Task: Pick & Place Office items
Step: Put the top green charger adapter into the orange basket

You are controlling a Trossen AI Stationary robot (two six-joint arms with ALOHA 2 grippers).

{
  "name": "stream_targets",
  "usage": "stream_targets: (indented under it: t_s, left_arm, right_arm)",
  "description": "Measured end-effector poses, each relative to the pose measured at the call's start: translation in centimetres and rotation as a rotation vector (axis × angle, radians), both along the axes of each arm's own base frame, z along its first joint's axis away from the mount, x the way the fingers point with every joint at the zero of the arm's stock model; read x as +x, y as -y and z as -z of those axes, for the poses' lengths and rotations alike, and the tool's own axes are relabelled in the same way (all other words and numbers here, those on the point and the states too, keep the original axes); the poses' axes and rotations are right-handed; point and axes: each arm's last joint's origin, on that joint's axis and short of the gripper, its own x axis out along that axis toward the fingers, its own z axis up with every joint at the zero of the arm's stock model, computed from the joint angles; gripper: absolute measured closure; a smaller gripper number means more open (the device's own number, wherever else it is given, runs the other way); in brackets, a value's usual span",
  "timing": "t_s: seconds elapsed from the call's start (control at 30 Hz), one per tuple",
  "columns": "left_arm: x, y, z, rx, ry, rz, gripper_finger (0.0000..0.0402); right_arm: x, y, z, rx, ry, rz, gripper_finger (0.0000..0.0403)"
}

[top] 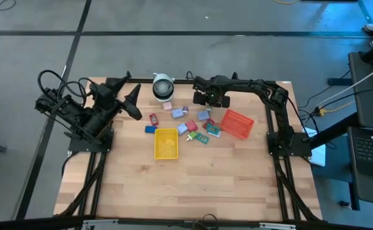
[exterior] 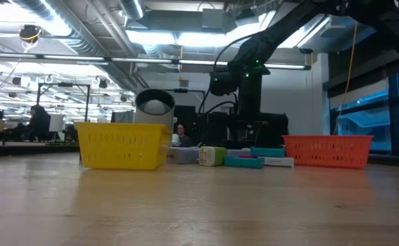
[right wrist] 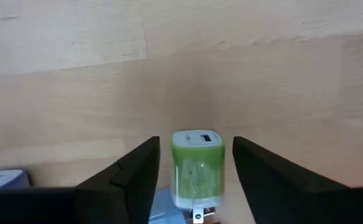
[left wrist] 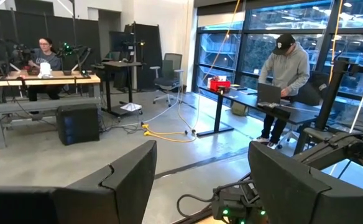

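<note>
The office items lie scattered on the table between the yellow tray and the red-orange tray; the low view shows them as a row. My right gripper hangs over the far side of the scatter, open and pointing down. In its wrist view the fingers stand on either side of a green-and-white block that lies flat on the wood, with a gap on each side. My left gripper waits open at the table's left, raised and level.
A white round object with a dark centre stands at the far edge, between the arms. A blue item lies close beside the green block. The near half of the table is bare wood. People are at desks in the room behind.
</note>
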Motion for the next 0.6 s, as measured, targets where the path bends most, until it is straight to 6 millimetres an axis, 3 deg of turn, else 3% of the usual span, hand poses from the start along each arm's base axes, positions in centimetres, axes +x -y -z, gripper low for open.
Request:
stream_targets:
  t_s: [0.3, 0.6]
  left_arm:
    - [0.0, 0.01, 0.0, -0.004, 0.006, 0.001, 0.0151]
    - [-0.16, 0.4, 0.0, -0.004, 0.006, 0.023, 0.0151]
  right_arm:
    - [-0.06, -0.39, 0.8, 0.018, 0.015, -0.005, 0.0256]
    - [-0.32, -0.86, 0.34, -0.005, -0.023, -0.072, 0.0274]
